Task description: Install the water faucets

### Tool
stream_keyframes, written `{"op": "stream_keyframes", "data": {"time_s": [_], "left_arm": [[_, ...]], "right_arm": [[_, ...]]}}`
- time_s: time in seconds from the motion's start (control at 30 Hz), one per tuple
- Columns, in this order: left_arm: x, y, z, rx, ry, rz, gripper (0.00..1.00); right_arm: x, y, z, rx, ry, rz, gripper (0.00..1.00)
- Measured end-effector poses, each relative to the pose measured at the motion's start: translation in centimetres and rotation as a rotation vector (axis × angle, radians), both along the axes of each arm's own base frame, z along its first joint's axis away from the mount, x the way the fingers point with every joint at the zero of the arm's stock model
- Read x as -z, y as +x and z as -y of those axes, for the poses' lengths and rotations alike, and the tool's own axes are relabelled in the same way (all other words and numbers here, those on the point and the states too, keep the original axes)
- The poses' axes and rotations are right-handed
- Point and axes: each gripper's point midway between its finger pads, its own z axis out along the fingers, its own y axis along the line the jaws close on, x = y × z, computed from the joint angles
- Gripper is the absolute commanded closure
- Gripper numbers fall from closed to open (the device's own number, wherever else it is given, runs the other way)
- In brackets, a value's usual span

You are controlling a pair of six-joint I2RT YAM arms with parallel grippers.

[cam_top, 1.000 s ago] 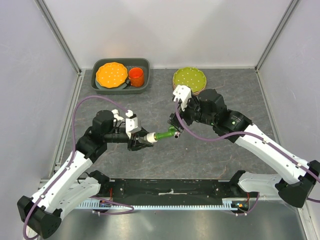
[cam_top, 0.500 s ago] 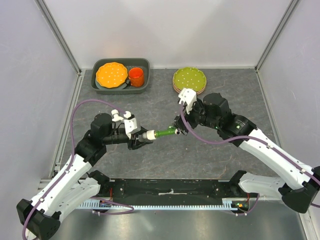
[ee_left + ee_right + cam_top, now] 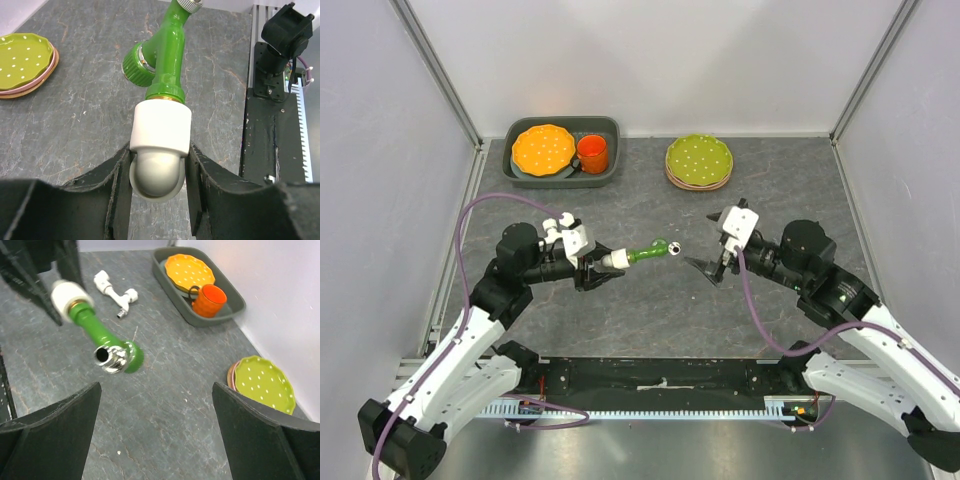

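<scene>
My left gripper (image 3: 601, 268) is shut on the white end piece (image 3: 161, 125) of the green faucet (image 3: 646, 253) and holds it above the table, with the metal spout (image 3: 111, 357) pointing at my right gripper. The green body (image 3: 167, 60) sticks out ahead of the jaws. My right gripper (image 3: 705, 266) is wide open and empty, a short way right of the spout and not touching it. The all-white faucet (image 3: 116, 291) lies on the table behind the left gripper, seen best in the right wrist view.
A grey tray (image 3: 560, 178) at the back left holds an orange plate (image 3: 543, 148) and an orange cup (image 3: 593, 153). A green plate (image 3: 699, 158) sits on a pink one at the back middle. The black base rail (image 3: 660, 385) runs along the near edge.
My right gripper drew back to the right, away from the green faucet's spout end. My left gripper kept hold of the faucet and shifted slightly.
</scene>
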Motion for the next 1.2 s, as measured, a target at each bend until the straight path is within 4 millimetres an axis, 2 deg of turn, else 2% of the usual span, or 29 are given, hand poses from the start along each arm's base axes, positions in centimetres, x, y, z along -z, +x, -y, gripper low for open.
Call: {"op": "stream_keyframes", "data": {"time_s": [0.23, 0.47, 0.57, 0.67, 0.7, 0.77, 0.8, 0.87, 0.9, 0.97, 1.2], "left_arm": [[-0.5, -0.6, 0.4, 0.059, -0.031, -0.019, 0.98], [-1.0, -1.6, 0.9, 0.125, -0.054, -0.017, 0.98], [-1.2, -1.8, 1.0, 0.142, -0.062, -0.014, 0.98], [-1.1, -2.0, 1.0, 0.149, -0.065, -0.019, 0.98], [-1.1, -2.0, 1.0, 0.151, -0.065, -0.021, 0.98], [-1.1, -2.1, 1.0, 0.156, -0.068, -0.017, 0.98], [-1.1, -2.1, 1.1, 0.157, -0.069, -0.016, 0.98], [-1.1, -2.0, 1.1, 0.157, -0.069, -0.016, 0.98], [-1.0, -2.0, 1.0, 0.153, -0.068, -0.016, 0.98], [-1.0, -1.8, 1.0, 0.147, -0.068, -0.014, 0.98], [-1.5, -1.9, 0.7, 0.121, -0.064, 0.062, 0.98]], "right_arm": [[1.4, -2.5, -1.0, -0.176, -0.037, 0.062, 0.02], [4.0, -2.2, -4.4, -0.321, -0.068, -0.004, 0.05], [5.2, -2.2, -5.6, -0.375, -0.075, -0.042, 0.14], [5.6, -2.4, -6.5, -0.425, -0.065, -0.063, 0.29], [5.7, -2.5, -6.8, -0.441, -0.060, -0.072, 0.39], [5.8, -2.6, -7.3, -0.461, -0.051, -0.082, 0.49], [5.8, -2.6, -7.4, -0.468, -0.043, -0.090, 0.58], [5.6, -2.7, -7.7, -0.480, -0.025, -0.097, 0.69], [5.4, -2.8, -7.8, -0.484, -0.017, -0.103, 0.85], [5.3, -3.1, -7.9, -0.492, -0.002, -0.125, 1.00], [5.1, -3.4, -8.2, -0.463, 0.058, -0.254, 1.00]]}}
